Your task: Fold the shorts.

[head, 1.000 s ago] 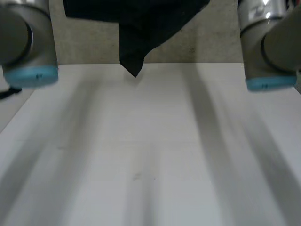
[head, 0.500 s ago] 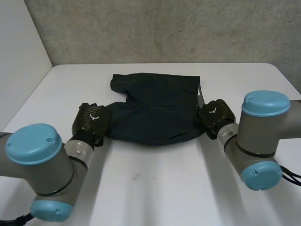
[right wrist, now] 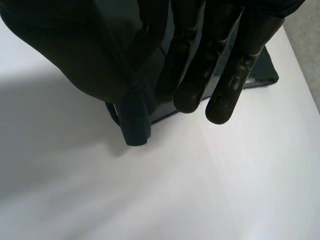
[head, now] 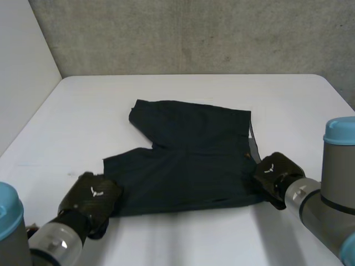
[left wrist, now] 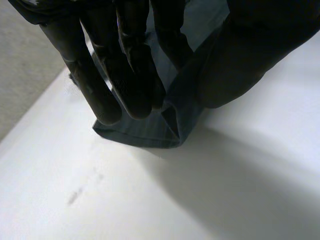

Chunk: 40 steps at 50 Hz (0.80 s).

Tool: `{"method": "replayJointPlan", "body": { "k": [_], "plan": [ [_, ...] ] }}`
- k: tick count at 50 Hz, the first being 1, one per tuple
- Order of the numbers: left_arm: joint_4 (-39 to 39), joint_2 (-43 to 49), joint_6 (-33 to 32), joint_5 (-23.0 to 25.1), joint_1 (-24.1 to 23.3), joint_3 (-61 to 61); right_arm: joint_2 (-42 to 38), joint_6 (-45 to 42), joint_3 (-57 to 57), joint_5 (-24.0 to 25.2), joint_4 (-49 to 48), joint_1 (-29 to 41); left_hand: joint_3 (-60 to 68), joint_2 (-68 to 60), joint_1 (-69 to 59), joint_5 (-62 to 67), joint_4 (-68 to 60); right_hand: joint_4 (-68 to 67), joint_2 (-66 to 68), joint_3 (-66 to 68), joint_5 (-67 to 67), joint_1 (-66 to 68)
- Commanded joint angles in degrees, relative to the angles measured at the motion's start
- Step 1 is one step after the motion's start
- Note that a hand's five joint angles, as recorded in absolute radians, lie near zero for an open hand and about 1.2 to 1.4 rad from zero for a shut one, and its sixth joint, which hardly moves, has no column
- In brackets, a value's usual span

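Observation:
The dark shorts (head: 188,166) lie spread flat on the white table (head: 183,94), waistband toward the right. My left hand (head: 91,197) sits at the near left corner, on a leg hem. In the left wrist view the fingers (left wrist: 127,75) and thumb pinch the hem of the shorts (left wrist: 160,127) between them. My right hand (head: 274,174) is at the near right corner by the waistband. In the right wrist view its fingers (right wrist: 200,75) and thumb pinch a rolled edge of the shorts (right wrist: 134,125) just above the table.
A grey concrete wall (head: 194,33) runs behind the table's far edge. A pale wall (head: 22,72) stands at the left. Bare table (head: 183,238) lies in front of the shorts, between my two arms.
The shorts hung lifted in the air, then came down onto the table. Both hands have pulled toward the near edge and spread them flat.

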State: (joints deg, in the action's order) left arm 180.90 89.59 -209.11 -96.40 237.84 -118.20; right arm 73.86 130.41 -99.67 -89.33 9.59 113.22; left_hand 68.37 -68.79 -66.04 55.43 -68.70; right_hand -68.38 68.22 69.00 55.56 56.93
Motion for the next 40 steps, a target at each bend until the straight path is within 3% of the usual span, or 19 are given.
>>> {"method": "replayJointPlan", "body": {
  "k": [1, 10, 19, 31, 40],
  "plan": [
    [-7.8, -7.7, -1.3, -1.3, -0.8, 3.8, 8.0, -0.2, 0.1, 0.1, 3.8, -0.8, 11.6, -11.2, -14.0, 14.6, -11.3, -11.6, 11.8, 11.0, 14.4, 23.1],
    [-12.8, -16.6, -4.4, -0.9, 0.1, 18.3, 18.3, 0.0, 7.8, -0.2, 8.4, -0.4, 11.6, -11.2, -14.0, 14.6, -11.3, -11.6, 11.8, 11.0, 14.4, 23.1],
    [-12.4, -9.6, -5.5, -0.9, 0.0, 18.4, 17.7, 0.2, 9.2, 0.2, 11.2, -0.6, 11.6, -11.2, -14.0, 14.6, -11.3, -11.6, 11.8, 11.0, 14.4, 23.1],
    [-4.6, 15.2, -5.6, -1.4, 0.3, 25.1, -3.2, 0.5, 16.6, -0.2, 9.4, -0.1, 11.6, -11.2, -14.0, 14.6, -11.3, -11.6, 11.8, 11.0, 14.4, 23.1],
    [-2.3, 31.5, -5.3, -1.6, 0.3, 46.0, -14.8, 4.6, 30.7, -0.4, 2.1, 0.8, 11.6, -11.2, -14.0, 14.6, -11.3, -11.6, 11.8, 11.0, 14.4, 23.1]
  ]
}}
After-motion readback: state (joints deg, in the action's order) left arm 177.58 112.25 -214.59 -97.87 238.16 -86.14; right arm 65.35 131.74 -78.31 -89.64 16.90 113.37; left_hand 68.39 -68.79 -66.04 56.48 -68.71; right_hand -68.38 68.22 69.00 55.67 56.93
